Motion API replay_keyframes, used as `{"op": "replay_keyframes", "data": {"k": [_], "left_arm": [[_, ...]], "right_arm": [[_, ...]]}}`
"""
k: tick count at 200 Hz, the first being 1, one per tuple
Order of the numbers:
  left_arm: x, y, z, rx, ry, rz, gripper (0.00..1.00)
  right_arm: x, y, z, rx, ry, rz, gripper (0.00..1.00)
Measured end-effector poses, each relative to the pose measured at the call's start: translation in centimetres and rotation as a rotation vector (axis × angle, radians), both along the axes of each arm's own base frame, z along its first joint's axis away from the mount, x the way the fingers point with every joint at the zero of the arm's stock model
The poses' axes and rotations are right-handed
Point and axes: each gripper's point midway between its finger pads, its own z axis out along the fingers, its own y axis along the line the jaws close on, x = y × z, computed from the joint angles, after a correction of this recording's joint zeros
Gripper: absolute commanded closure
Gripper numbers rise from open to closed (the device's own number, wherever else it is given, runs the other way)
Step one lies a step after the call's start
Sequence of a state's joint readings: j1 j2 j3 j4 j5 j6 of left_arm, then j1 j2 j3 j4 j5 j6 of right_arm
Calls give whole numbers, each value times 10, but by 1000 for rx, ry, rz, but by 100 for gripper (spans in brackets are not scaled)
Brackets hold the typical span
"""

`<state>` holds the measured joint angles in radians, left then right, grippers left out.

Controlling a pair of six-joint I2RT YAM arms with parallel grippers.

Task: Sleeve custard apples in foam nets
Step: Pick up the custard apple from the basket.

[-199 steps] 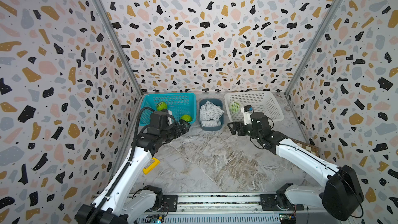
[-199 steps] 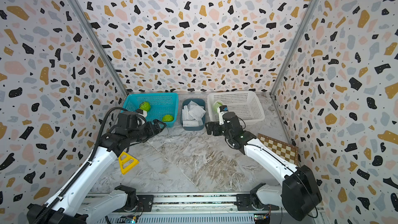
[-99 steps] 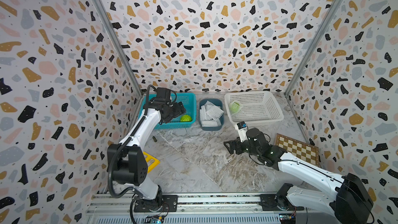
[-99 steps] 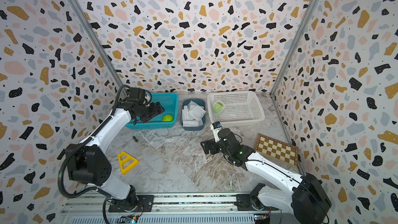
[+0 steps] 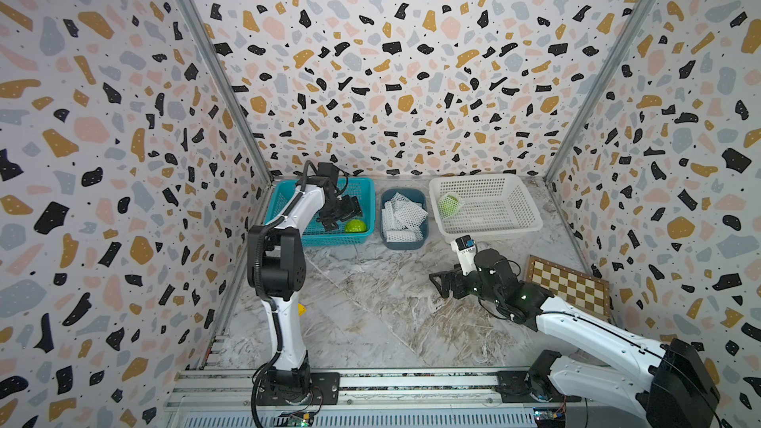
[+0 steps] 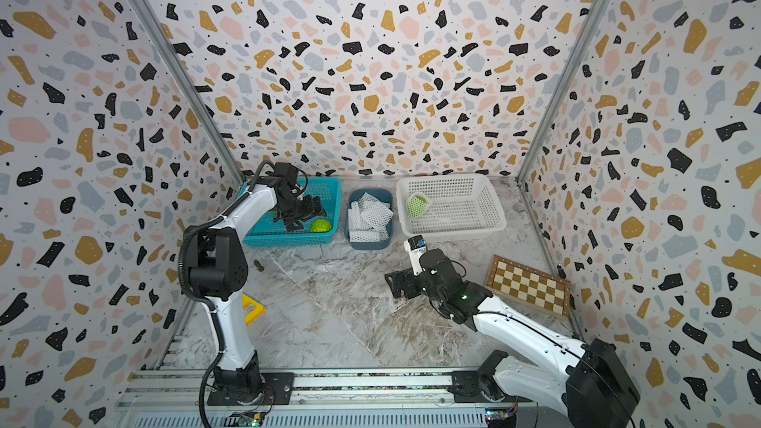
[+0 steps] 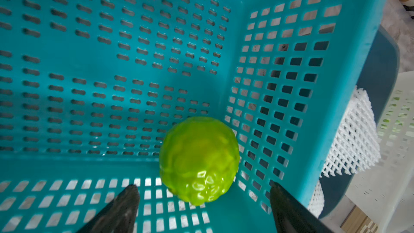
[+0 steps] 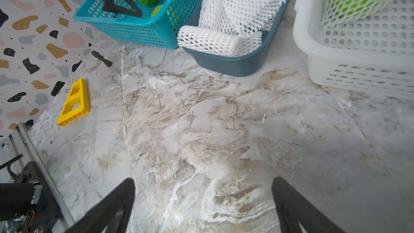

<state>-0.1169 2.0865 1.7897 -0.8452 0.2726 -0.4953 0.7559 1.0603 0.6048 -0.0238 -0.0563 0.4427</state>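
The marble bench (image 5: 370, 302) carried a white basket (image 5: 494, 232) at the back, with a netted custard apple (image 5: 449, 204) inside. The teal basket (image 5: 364, 195) stood well to its side, and between them sat a blue tub (image 5: 405, 242) piled with loose foam nets (image 5: 401, 212). The left end effector (image 7: 203, 188) hung inside the teal basket, fingers spread wide, close to a bare custard apple (image 7: 198, 160) in the corner. The right end effector (image 8: 203, 182) hovered over bare bench, spread, gripping nothing.
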Motion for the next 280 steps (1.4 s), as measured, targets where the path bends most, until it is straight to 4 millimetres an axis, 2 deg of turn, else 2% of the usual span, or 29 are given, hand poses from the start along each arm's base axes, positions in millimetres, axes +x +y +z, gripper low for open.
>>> {"op": "replay_keyframes", "data": {"k": [45, 108, 160, 198, 216, 232, 242, 280], "left_arm": [[0, -3, -24, -5, 67, -14, 14], [-4, -6, -44, -20, 122, -22, 22], [-3, -10, -44, -41, 121, -29, 43], [-3, -10, -42, -45, 118, -29, 45], [-1, -7, -33, -47, 99, -23, 46], [1, -4, -14, -51, 57, -19, 46], [2, -1, 3, -54, 20, -14, 46], [1, 8, 87, -70, -172, 0, 46]], "right_arm": [[1, -1, 0, 0, -3, -6, 3], [2, -2, 0, -5, -6, -14, 3], [3, -2, -3, -14, -3, -21, 3], [4, -2, -6, -21, 5, -22, 3], [4, -3, -6, -22, 4, -24, 3], [4, -3, -6, -22, 3, -25, 3], [4, -3, -6, -23, 2, -27, 3], [5, -4, -5, -24, -4, -33, 3]]}}
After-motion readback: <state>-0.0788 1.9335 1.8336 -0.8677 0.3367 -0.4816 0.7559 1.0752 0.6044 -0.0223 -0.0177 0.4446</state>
